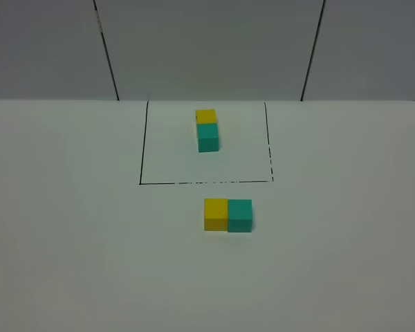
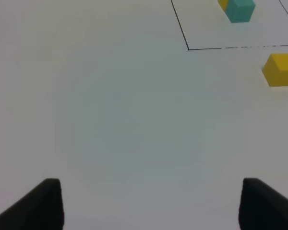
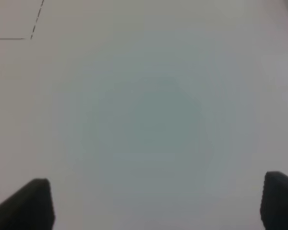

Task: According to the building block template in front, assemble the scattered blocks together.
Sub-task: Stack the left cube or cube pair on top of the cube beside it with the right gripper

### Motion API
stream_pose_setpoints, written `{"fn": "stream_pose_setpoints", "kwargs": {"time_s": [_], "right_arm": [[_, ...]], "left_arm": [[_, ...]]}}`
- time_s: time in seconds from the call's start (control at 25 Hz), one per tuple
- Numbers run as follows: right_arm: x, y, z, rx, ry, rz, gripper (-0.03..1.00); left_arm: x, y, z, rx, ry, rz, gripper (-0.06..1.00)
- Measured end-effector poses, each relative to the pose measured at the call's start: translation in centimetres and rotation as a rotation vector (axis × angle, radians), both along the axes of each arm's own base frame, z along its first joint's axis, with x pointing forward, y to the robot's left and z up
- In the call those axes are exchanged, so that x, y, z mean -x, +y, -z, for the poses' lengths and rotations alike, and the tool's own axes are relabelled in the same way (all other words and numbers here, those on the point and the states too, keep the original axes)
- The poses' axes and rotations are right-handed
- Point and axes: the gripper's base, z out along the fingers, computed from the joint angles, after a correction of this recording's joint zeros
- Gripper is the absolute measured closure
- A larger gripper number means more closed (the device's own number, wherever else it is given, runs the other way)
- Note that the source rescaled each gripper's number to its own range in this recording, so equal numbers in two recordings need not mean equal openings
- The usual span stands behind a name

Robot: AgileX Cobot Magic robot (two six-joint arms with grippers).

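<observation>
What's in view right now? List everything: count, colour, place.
template pair: 1, yellow cube joined behind teal cube, inside the outline
black outline: 1, thin drawn rectangle, far middle of table
yellow block: 1, yellow, just in front of the outline, touching the teal block
teal block: 1, teal-green, right of the yellow block in the high view
table: 1, white
wall: grey panels with dark seams, behind the table
left gripper: 1, black, open, over bare table
right gripper: 1, black, open, over bare table
</observation>
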Motion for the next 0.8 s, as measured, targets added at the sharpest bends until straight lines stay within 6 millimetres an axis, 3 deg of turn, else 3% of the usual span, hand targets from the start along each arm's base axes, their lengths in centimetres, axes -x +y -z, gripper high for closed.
{"fn": "stream_pose_setpoints", "kwargs": {"time_s": [0.08, 0.2, 0.36, 0.56, 0.8], "right_arm": [[-0.8, 0.0, -1.0, -0.008, 0.03, 0.004, 0.18], [-3.9, -0.1, -2.8, 0.016, 0.134, -0.019, 0.16], [-10.8, 0.1, -3.4, 0.14, 0.335, -0.183, 0.14], [-19.8, 2.5, -1.1, 0.343, 0.537, -0.577, 0.13], [-27.7, 8.8, 2.4, 0.646, 0.616, -0.884, 0.13]], "left_arm": [[0.0, 0.0, 0.0, 0.0, 0.0, 0.0, 0.07], [0.0, 0.0, 0.0, 0.0, 0.0, 0.0, 0.07], [0.0, 0.0, 0.0, 0.0, 0.0, 0.0, 0.07], [0.0, 0.0, 0.0, 0.0, 0.0, 0.0, 0.07], [0.0, 0.0, 0.0, 0.001, 0.0, -0.001, 0.07]]}}
